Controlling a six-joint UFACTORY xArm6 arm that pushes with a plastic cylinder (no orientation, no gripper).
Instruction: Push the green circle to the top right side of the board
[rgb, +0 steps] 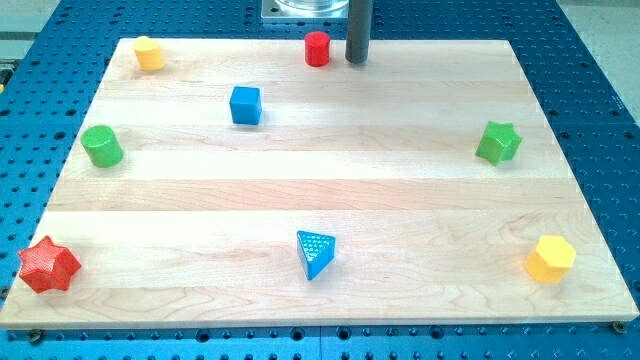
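The green circle (102, 146) is a short green cylinder at the view's left edge of the wooden board (330, 200), about halfway up. My tip (357, 60) is the lower end of the dark rod at the view's top centre, just right of a red cylinder (317, 48). The tip is far from the green circle, up and to its right. A green star (498, 142) sits at the view's right side.
A yellow cylinder (149, 53) is at the top left corner. A blue cube (245, 105) lies between my tip and the green circle. A red star (47, 265) is at bottom left, a blue triangle (316, 253) at bottom centre, a yellow hexagon (551, 259) at bottom right.
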